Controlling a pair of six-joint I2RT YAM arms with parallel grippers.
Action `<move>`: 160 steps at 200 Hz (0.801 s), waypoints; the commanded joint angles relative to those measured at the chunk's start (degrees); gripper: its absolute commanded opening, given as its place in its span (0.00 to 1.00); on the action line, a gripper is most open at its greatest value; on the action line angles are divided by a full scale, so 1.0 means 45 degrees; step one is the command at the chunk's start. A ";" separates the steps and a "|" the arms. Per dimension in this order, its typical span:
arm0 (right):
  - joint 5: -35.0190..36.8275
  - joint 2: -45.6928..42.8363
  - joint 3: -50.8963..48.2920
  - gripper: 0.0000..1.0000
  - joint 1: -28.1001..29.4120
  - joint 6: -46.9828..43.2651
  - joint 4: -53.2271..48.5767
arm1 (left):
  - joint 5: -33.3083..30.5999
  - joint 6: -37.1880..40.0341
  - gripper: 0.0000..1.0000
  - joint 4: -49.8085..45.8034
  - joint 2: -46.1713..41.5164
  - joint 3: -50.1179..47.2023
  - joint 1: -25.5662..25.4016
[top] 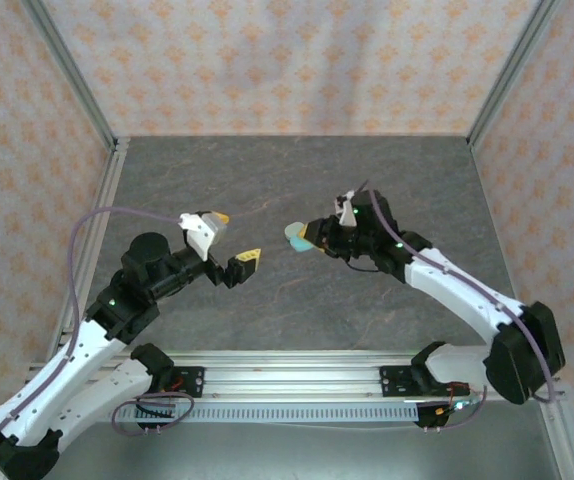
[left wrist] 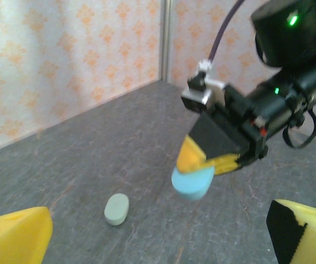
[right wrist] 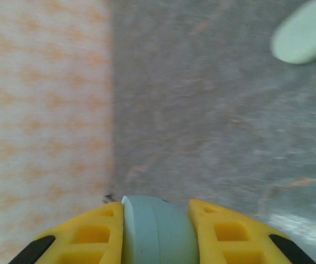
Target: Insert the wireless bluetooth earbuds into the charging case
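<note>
Charging case point(top: 295, 237), light blue and oval, is gripped clear of the table by the right gripper point(top: 308, 238), its free end pointed at the left gripper point(top: 234, 237), whose empty fingers are spread wide directly opposite, near.

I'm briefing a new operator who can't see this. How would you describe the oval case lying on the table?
On the grey table, look down just ahead of the raised right hand. The mint oval case lies flat there, untouched; its bluer twin is pinched in that hand.
</note>
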 commanded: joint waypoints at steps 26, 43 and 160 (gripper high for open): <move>-0.0075 0.3184 -0.0739 0.17 0.0002 -0.1247 0.1987 | -0.1312 -0.0060 1.00 -0.0898 -0.0833 -0.0818 0.0019; -0.0465 0.4370 -0.0759 0.16 0.0013 -0.1315 0.2772 | -0.1491 -0.0049 1.00 -0.0984 -0.1020 -0.1069 0.0042; 0.1273 0.4428 -0.0802 0.65 -0.0097 -0.2452 0.1195 | -0.4633 -0.0178 1.00 -0.1512 -0.1496 -0.1641 0.0076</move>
